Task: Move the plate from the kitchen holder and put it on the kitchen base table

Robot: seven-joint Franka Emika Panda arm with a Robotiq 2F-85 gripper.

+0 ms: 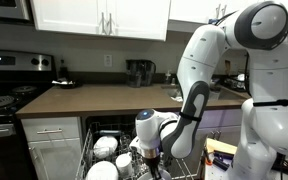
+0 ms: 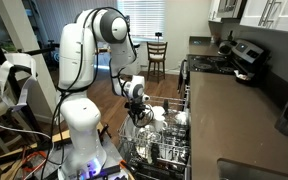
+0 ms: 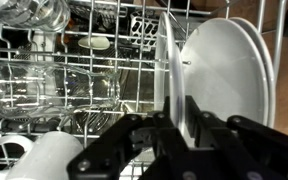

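In the wrist view a white plate (image 3: 168, 55) stands on edge between the tines of the pale grey wire rack (image 3: 104, 65). My gripper (image 3: 180, 112) has one finger on each side of the plate's rim and is shut on it. More white plates (image 3: 229, 70) stand just to its right. In both exterior views the gripper (image 1: 149, 153) (image 2: 136, 112) points down into the pulled-out rack (image 1: 112, 129) (image 2: 162, 152). The brown countertop (image 1: 104, 98) (image 2: 239, 115) runs above the rack.
Clear glasses (image 3: 44, 90) and a white mug (image 3: 39, 160) lie in the rack to the left of the plate. White dishes (image 1: 104, 146) fill the rack. A black stove (image 1: 4, 95) borders the countertop, and a dark container (image 1: 139, 72) stands on it.
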